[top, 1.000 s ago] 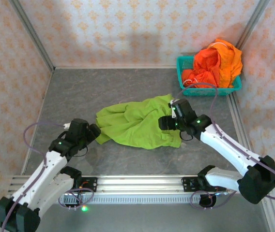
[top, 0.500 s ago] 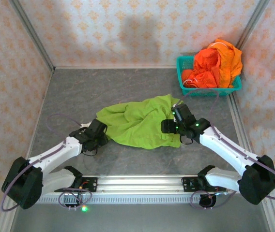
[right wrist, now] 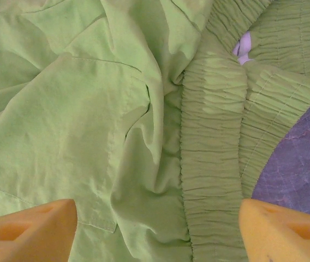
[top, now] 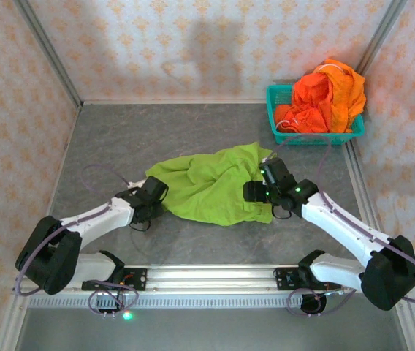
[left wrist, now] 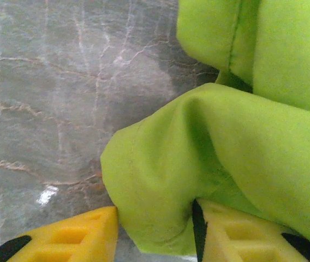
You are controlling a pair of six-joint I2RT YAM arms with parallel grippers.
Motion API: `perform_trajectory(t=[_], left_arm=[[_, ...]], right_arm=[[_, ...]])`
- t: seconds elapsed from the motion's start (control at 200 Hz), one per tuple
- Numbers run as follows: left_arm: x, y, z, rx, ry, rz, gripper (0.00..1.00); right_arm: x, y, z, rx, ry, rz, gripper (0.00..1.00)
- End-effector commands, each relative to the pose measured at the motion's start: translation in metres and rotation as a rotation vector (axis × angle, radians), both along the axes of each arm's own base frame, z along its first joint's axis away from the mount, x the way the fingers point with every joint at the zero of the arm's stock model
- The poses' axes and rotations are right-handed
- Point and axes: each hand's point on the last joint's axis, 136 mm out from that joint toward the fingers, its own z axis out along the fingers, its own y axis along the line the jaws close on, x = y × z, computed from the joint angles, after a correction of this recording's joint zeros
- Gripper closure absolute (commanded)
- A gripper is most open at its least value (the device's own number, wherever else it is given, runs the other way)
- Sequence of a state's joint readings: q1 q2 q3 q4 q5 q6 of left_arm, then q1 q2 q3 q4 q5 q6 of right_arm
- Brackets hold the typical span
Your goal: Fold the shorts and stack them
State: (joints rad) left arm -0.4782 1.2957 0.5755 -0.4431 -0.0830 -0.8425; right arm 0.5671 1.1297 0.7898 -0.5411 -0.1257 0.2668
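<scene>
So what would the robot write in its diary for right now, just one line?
step: grasping for fold | left gripper: closing around green shorts hem | right gripper: open over waistband | orange shorts: in basket

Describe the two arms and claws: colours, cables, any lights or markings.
Both arms have white link shells with black joint housings and black wrists. The left claw and right claw carry yellow fingers with ribbed recesses; black shows at the left fingers' tips. A thin mauve cable loops along each arm. Small green lights glow on the right wrist and at the base rail.
</scene>
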Motion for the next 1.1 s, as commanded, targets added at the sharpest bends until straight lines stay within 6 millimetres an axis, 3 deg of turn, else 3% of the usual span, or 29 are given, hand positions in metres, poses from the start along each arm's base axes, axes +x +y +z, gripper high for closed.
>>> perform_trajectory(t=[0.0, 0.15, 0.275, 0.46, 0.57, 0.681, 0.756, 0.891, 1.096], left_arm=[[0.015, -0.01, 0.004, -0.02, -0.039, -0.012, 0.65], [0.014, -0.012, -0.003, -0.019, -0.016, -0.02, 0.78], [0.019, -0.009, 0.01, 0.006, -0.037, -0.025, 0.9], [0.036, 0.0, 0.079, 0.067, -0.169, -0.048, 1.0], [0.044, 0.006, 0.122, 0.101, -0.262, -0.055, 1.0], [0.047, 0.011, 0.148, 0.124, -0.318, -0.059, 1.0], [0.047, 0.011, 0.15, 0.123, -0.326, -0.06, 1.0], [0.044, 0.009, 0.135, 0.107, -0.298, -0.061, 1.0], [0.041, 0.008, 0.121, 0.095, -0.277, -0.054, 1.0]], right_arm=[[0.001, -0.005, 0.003, -0.011, -0.027, -0.027, 0.23], [0.0, -0.007, 0.001, -0.025, -0.021, -0.028, 0.23], [-0.001, -0.011, 0.0, -0.044, -0.015, -0.031, 0.24], [-0.008, -0.012, -0.004, -0.044, 0.021, -0.036, 0.27], [-0.016, -0.013, -0.01, -0.04, 0.061, -0.045, 0.27], [-0.026, -0.018, -0.019, -0.029, 0.108, -0.099, 0.29], [-0.035, -0.02, -0.025, 0.015, 0.137, -0.155, 0.31], [-0.05, -0.023, -0.034, 0.069, 0.142, -0.216, 0.43], [-0.066, -0.019, -0.053, 0.006, 0.158, -0.161, 0.43]])
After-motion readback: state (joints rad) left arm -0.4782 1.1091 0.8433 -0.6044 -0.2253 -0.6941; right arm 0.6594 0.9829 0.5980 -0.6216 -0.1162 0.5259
